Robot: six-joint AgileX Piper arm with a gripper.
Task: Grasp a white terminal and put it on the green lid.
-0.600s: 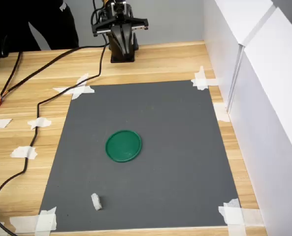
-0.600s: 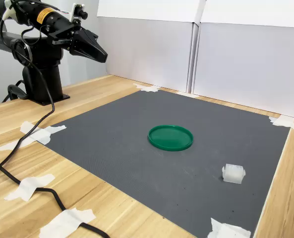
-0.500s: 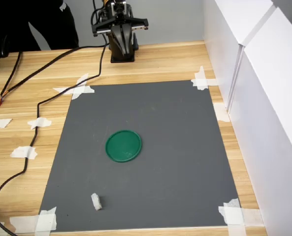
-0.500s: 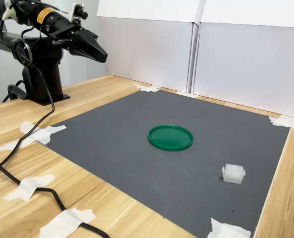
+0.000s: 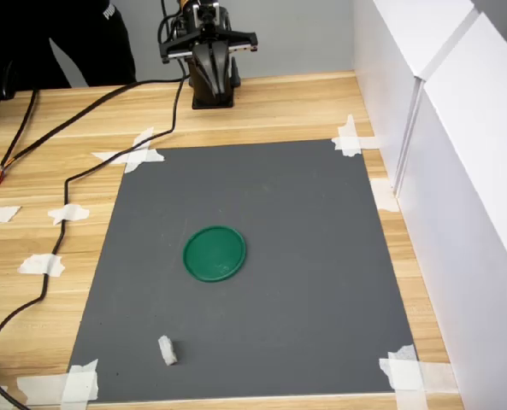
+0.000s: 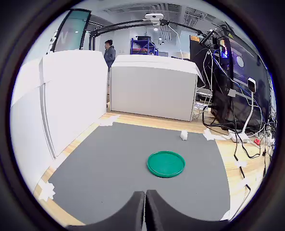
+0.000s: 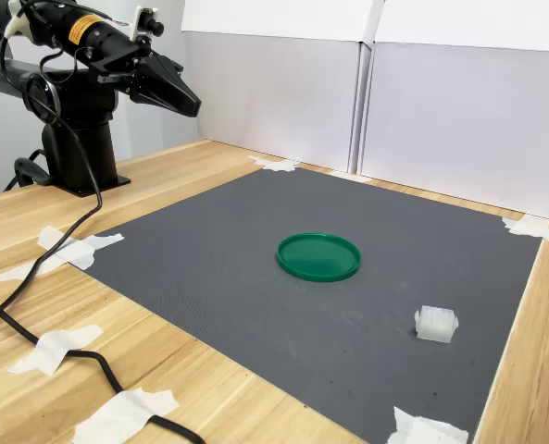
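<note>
Reach not yet begun: gripper (image 7: 189, 102) hangs high near the arm base, jaws pressed together, empty. White terminal (image 7: 436, 324) sits on the grey mat (image 5: 304, 239), apart from green lid (image 7: 318, 256). Next, I judge: spread jaws, travel across to terminal.

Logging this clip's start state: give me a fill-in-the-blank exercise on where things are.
1. The terminal lies on the grey ____.
2. The lid has ____ on it.
3. In the wrist view, the pincer has its fingers ____.
4. The mat is fixed at its corners with white ____.

Missing words: mat; nothing; shut; tape
</note>
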